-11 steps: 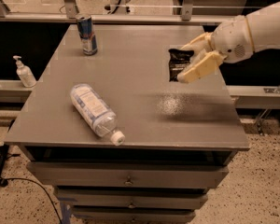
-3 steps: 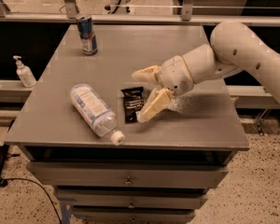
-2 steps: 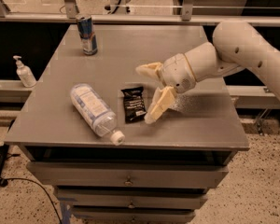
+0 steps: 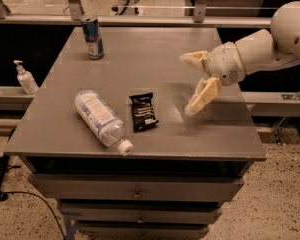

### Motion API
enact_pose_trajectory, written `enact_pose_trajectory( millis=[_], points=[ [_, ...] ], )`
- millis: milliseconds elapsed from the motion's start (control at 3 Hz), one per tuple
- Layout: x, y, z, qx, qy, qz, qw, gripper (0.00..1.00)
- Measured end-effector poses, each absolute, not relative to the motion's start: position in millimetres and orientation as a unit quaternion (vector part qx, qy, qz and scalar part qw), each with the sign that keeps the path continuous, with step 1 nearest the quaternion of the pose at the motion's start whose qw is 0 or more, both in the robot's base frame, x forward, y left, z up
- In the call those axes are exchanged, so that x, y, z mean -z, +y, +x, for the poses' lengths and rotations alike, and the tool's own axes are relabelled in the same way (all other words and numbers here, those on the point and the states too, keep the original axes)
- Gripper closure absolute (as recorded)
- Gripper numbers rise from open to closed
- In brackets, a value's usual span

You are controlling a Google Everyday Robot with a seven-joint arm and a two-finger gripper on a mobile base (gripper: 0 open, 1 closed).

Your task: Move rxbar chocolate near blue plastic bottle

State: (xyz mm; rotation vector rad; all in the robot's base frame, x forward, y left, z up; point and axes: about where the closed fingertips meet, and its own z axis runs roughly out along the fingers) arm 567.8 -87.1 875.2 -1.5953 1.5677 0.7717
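Four loose things are seen, taken here from left to right. A small white pump bottle (image 4: 25, 78) is stood upright on a low ledge off the left edge of the grey table (image 4: 155, 49), apart from everything on the tabletop. A blue-silver drink can (image 4: 93, 37) is stood upright near the table's far left corner.

Nearer the front, the blue plastic bottle (image 4: 101, 118) is laid on its side on the left half of the tabletop. It is set diagonally, with its white cap (image 4: 125, 147) pointed toward the front edge and to the right. Just beside it on the right, the rxbar chocolate (image 4: 143, 112) is laid flat on the tabletop with its white lettering turned upward. A narrow strip of bare table is left between wrapper and bottle, so the two are not touching.

Right of the bar and apart from it, the gripper (image 4: 188, 85) is held over the right half of the table. Its two cream-coloured fingers (image 4: 202, 95) are spread wide and nothing is held between them; one is pointed left, the other is angled down toward the surface. The lower fingertip is not touching the table. The white arm (image 4: 270, 44) is extended in from the right edge of the view
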Motion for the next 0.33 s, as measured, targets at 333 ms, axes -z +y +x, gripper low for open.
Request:
enact_pose_trajectory(
  millis=[333],
  points=[
    [-894.9,-168.3,593.5,-0.246,0.658,-0.584,0.406,0.00]
  ],
)
